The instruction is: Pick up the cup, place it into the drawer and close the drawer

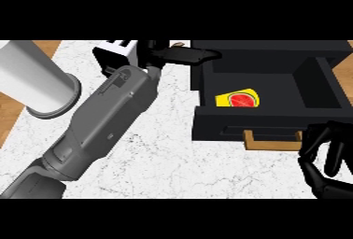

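The black drawer stands pulled out at the upper right, its wooden handle facing me. Inside it, near the front left, lies a yellow cup with a red round face showing. My left forearm runs from the lower left up to the drawer's back left corner. There my left hand stretches its fingers rightward over the drawer's rim, open and holding nothing, above and apart from the cup. My right hand rests at the lower right, just right of the handle, fingers relaxed and empty.
A large pale cylinder stands at the left edge of the marble counter. A white boxy object is partly hidden behind my left forearm at the top. Wooden floor shows beyond the counter's left side.
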`<state>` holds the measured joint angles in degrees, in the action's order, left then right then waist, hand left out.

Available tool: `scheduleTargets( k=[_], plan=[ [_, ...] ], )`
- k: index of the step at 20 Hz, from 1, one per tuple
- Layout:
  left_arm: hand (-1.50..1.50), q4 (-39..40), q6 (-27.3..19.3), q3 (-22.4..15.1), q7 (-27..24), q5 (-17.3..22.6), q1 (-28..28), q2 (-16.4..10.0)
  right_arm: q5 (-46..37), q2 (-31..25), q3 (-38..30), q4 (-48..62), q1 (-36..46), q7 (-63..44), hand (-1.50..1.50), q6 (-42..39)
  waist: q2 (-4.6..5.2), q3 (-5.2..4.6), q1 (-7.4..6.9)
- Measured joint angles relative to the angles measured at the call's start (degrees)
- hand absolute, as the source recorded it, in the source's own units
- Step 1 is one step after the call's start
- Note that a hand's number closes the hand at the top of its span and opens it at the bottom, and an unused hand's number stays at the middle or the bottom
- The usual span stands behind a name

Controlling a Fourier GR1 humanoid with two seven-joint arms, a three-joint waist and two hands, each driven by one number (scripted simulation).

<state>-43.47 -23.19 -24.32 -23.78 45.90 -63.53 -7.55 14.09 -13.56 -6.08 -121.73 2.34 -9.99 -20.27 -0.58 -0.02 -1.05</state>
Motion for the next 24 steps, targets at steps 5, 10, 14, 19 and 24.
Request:
scheduleTargets(
  k=[5,10,14,19,24],
  plan=[
    [-1.50,-10.8,0.2,0.5,2.3,0.4,10.0,-6.3,-5.3,-2.2,0.8,0.8,-1.5,1.6,1.50,-2.4,-0.07,0.01,-0.76],
    [-1.50,-23.3,0.4,1.4,4.5,0.6,21.1,-12.4,-11.4,-1.9,3.1,3.3,-0.5,1.2,1.50,-1.6,0.10,0.01,-0.75],
    [-1.50,-31.4,1.8,2.8,5.1,1.1,30.0,-16.4,-18.3,-1.7,5.6,6.0,-1.1,4.4,1.50,-1.0,0.24,0.03,-0.52],
    [-1.50,-37.0,4.8,4.9,5.6,2.3,36.5,-20.3,-30.5,-5.6,9.6,10.3,1.7,9.9,1.50,-1.0,0.39,0.02,-0.96],
    [-1.50,-39.6,10.0,8.4,5.4,3.8,42.6,-24.4,-42.8,-5.9,15.0,19.2,5.1,14.8,1.50,3.1,0.59,0.02,-0.82]
  ],
)
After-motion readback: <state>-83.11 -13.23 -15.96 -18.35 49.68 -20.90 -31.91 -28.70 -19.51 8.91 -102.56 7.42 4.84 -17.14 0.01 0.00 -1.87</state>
